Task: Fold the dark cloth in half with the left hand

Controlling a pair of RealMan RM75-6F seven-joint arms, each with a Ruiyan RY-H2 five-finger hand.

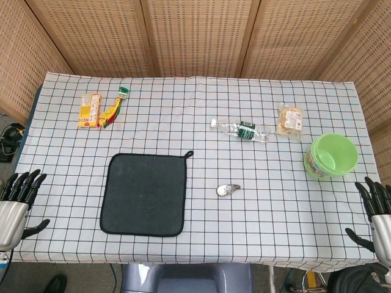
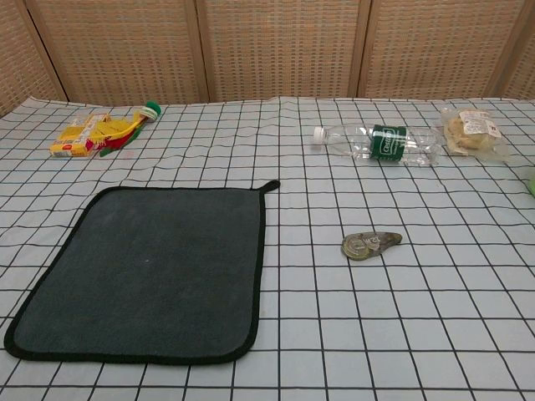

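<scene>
Lying flat and fully spread, the cloth [image 1: 144, 195] sits on the checked counter [image 1: 256, 238] just left of centre, toward the near edge. It is dark grey, roughly square, with a black bound edge and a small hanging loop [image 2: 269, 185] at its far right corner, about 1 o'clock from its middle. No fold has been started.

The left hand [image 1: 17, 201] hovers off the counter's near left corner, at about 9 o'clock from the cloth and apart from it. Its fingers are spread and it holds nothing. The right hand [image 1: 377, 210] waits at the near right corner, well apart, fingers likewise spread and empty. Neither hand shows in the chest view.

To fold well, the left hand would likely do best to take the cloth's nearest side, the left edge, pinching it around its midpoint or at a corner, lift just enough to clear the surface, then carry it across toward 3 o'clock until it meets the right edge. Keeping the edges aligned matters more than speed.

A small tape dispenser [image 1: 228, 190] lies at 3 o'clock from the cloth, near but not touching. A bottle [image 1: 241, 129] lies on its side at 1 o'clock, with a green bowl [image 1: 331, 155] further right and snack packets [image 1: 100, 110] at 11 o'clock.
</scene>
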